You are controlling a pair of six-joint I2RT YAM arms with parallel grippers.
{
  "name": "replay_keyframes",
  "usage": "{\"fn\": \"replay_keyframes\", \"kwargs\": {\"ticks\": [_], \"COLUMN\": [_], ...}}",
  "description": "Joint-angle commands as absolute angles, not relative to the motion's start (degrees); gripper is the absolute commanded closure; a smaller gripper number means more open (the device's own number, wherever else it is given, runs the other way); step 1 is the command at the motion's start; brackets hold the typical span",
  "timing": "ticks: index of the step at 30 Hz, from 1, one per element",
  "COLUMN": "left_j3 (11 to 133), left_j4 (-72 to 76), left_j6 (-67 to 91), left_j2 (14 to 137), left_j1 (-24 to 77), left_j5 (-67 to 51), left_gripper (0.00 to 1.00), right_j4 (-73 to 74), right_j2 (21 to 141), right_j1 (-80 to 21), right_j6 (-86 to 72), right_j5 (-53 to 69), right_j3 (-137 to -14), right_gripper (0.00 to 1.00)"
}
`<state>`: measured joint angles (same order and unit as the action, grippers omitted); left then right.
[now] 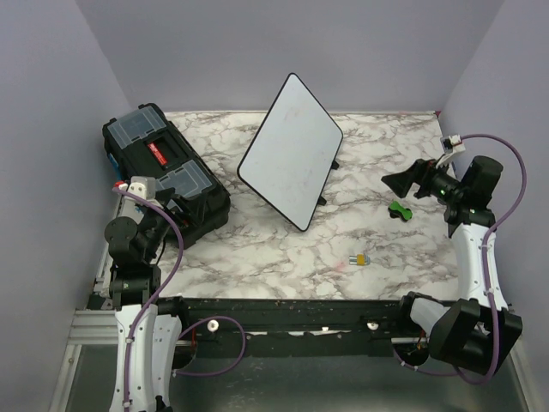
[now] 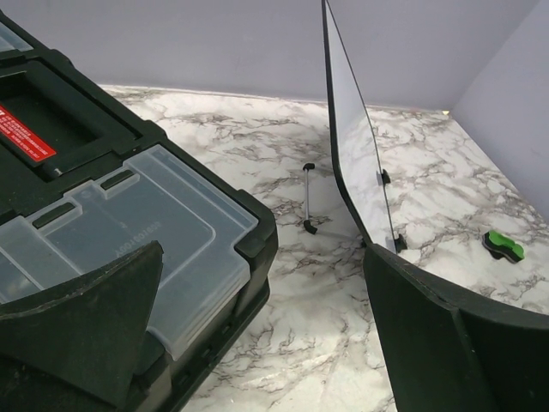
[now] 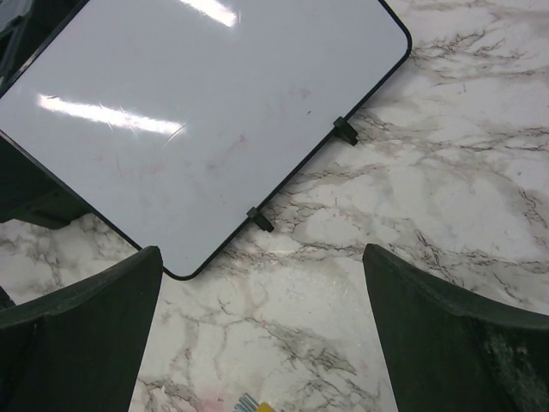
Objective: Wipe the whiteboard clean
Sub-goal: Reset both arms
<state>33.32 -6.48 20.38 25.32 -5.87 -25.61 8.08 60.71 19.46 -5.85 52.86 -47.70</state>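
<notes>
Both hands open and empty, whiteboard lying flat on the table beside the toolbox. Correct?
Wrong on one point: the whiteboard is not lying flat. It stands propped up at a tilt, seen nearly edge-on in the left wrist view. The rest holds: left hand and right hand open and empty, toolbox beside it.

A black toolbox lay closed at the left of the marble-patterned table, set at an angle. Its lid had clear plastic compartment covers at both ends and a red label in the recess between them. On the right side of the table sat a small green and black piece, well apart from the toolbox. Nearer the front edge lay a tiny yellow item with a faint pinkish mark just beside it. Plain lilac walls enclosed the table.
</notes>
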Motion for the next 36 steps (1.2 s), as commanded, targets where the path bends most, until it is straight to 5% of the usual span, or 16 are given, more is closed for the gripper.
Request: {"fn": "replay_keyframes", "kwargs": {"ticks": [1, 9, 36], "left_j3": [33.6, 33.5, 32.5], "left_j4": [-5.4, -5.5, -2.5], "left_j6": [20.5, 20.4, 21.4], "left_j2": [25.1, 24.7, 25.1], "left_j1": [-5.7, -5.8, -5.7], "left_j5": [-27.6, -27.3, -32.9], "left_gripper": [0.01, 0.01, 0.01], "right_j4": [6.0, 4.7, 5.1], "right_j2": [60.8, 60.3, 60.1], "right_j1": [19.5, 19.5, 19.5], "right_j6": [-8.2, -13.4, -11.9], "right_j5": [52.7, 45.7, 51.4], "right_j3": [-47.0, -47.7, -47.8], "right_gripper": [0.0, 0.0, 0.0]}}
